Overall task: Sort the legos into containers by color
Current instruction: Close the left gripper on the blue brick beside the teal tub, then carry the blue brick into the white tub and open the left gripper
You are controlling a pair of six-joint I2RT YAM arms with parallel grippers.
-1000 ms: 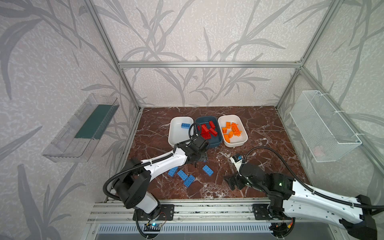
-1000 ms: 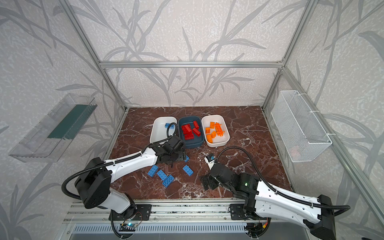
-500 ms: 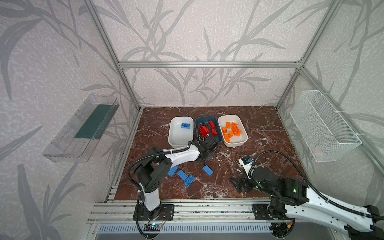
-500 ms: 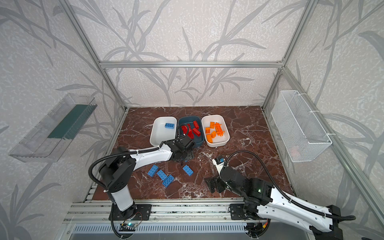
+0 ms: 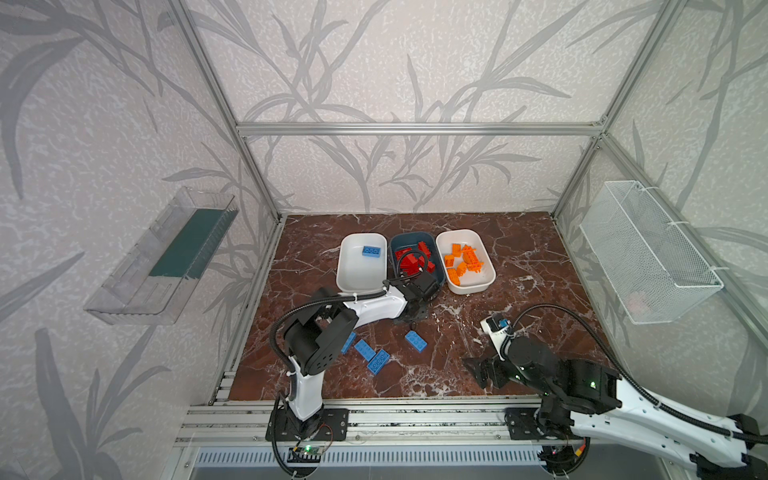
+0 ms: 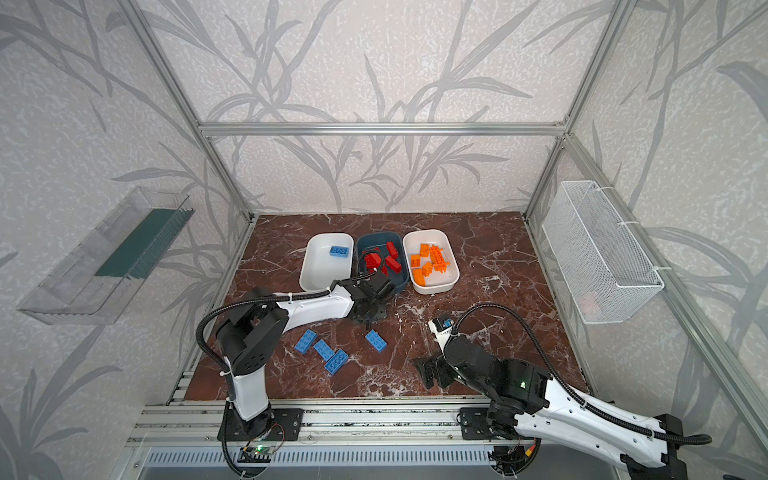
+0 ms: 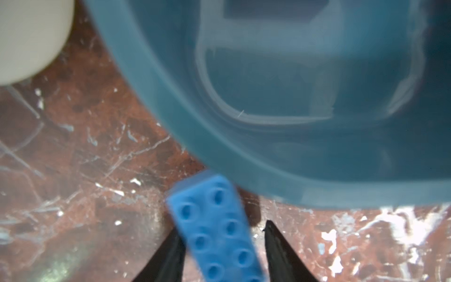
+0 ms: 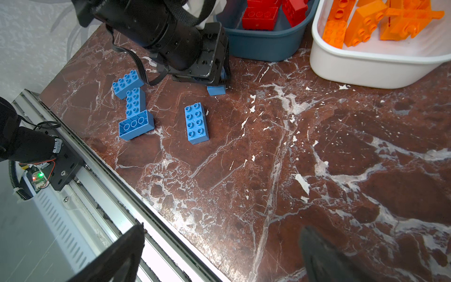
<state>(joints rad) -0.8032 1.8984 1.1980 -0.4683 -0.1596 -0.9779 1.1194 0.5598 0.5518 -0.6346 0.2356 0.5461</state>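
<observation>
My left gripper (image 5: pixel 411 318) is down on the table just in front of the dark teal container (image 5: pixel 397 243), which holds red legos (image 5: pixel 409 262). In the left wrist view its jaws (image 7: pixel 220 225) have drawn in on a blue brick (image 7: pixel 219 249). One finger presses the brick's side and the other shows a sliver of gap at its tip. The left white container (image 5: pixel 357 282) holds one blue brick (image 5: pixel 371 251). The right white container (image 5: pixel 478 286) holds orange legos (image 5: pixel 463 262). Three blue bricks (image 5: pixel 365 349) cluster near the front left, and one (image 5: pixel 416 341) lies apart. My right gripper (image 5: pixel 478 372) hangs open and empty.
A white wire basket (image 5: pixel 648 253) hangs on the right wall and a clear shelf (image 5: pixel 166 257) on the left wall. An aluminium rail (image 5: pixel 415 411) runs along the table's front edge, under my right gripper (image 8: pixel 222 227) in its wrist view.
My left gripper has moved right and come down in front of the teal container, its jaws narrowing onto a blue brick. My right arm has drawn back toward the front right.
</observation>
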